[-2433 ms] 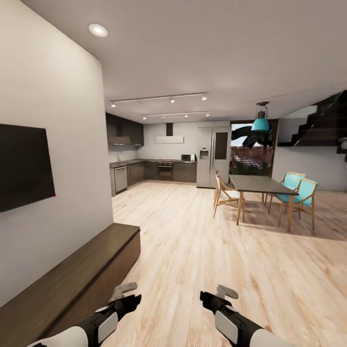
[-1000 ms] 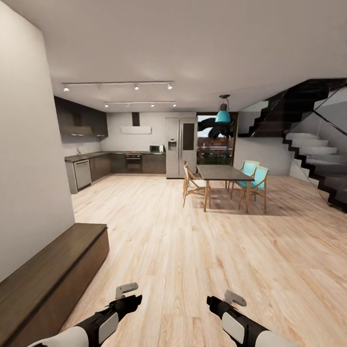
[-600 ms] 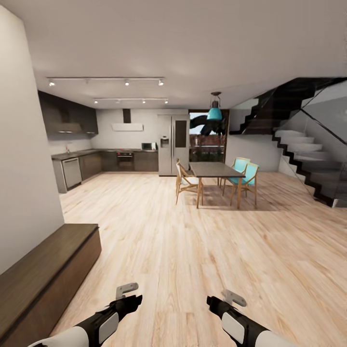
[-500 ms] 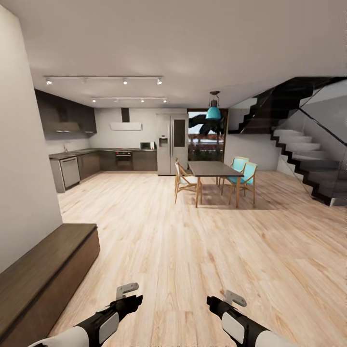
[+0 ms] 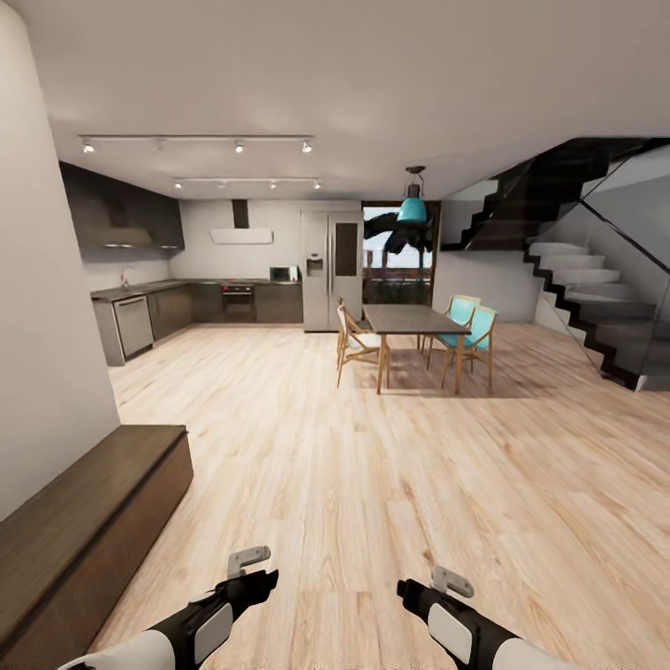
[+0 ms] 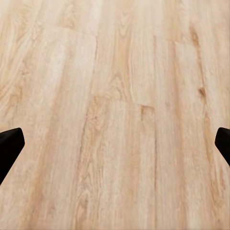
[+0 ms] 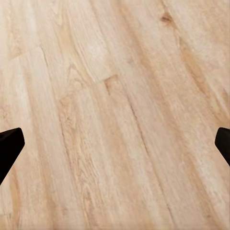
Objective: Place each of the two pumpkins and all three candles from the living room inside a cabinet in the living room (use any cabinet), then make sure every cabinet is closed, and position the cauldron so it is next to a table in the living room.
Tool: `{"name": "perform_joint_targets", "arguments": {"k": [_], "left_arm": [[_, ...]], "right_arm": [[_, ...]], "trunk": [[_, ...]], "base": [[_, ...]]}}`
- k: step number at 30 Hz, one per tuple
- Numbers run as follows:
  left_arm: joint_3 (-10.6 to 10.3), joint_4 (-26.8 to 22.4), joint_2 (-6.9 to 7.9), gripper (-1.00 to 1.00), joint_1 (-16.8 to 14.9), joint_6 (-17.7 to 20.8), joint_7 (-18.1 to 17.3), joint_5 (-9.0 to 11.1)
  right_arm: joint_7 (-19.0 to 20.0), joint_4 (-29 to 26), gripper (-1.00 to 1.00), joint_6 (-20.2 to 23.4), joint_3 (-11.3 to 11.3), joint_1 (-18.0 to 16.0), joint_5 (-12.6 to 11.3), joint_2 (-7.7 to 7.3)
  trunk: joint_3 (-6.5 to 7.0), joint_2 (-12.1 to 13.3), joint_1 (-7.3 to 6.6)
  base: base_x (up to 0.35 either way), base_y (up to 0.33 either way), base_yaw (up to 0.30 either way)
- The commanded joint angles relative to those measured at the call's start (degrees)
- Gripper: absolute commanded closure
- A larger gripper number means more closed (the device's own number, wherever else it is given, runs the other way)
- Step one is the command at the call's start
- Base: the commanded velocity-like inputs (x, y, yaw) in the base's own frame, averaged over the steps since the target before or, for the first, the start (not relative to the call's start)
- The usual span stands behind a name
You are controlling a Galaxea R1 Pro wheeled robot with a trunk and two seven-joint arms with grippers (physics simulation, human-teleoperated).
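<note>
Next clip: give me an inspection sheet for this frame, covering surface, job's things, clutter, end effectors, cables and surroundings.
Surface: pale wood plank floor, bare ahead of the robot.
Job's things: low dark-brown cabinet along the left wall, fronts shut as far as visible.
Clutter: nothing seen.
End effectors: left end effector open over floor; right end effector open over floor; nothing held.
Cables: nothing seen.
Surroundings: dining table with chairs, fridge, kitchen counter, staircase, teal pendant lamp.
</note>
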Motion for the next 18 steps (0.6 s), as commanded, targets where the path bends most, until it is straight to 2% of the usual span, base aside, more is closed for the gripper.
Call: {"name": "perform_joint_targets", "arguments": {"k": [1,18], "left_arm": [[-0.5,0.08,-0.01,-1.0,-0.06,-0.24,-0.12,0.57],[-0.56,0.13,-0.02,-1.0,-0.05,0.0,-0.11,0.57]], "right_arm": [[-0.35,-0.08,-1.0,-0.04,0.48,-0.05,-0.45,-0.03],[-0.71,0.14,-1.0,-0.04,0.48,-0.05,-0.36,-0.04]], "trunk": [[-0.17,-0.04,0.0],[-1.78,-0.04,0.0]], "base": [[0.0,0.0,0.0],[0.0,0.0,0.0]]}}
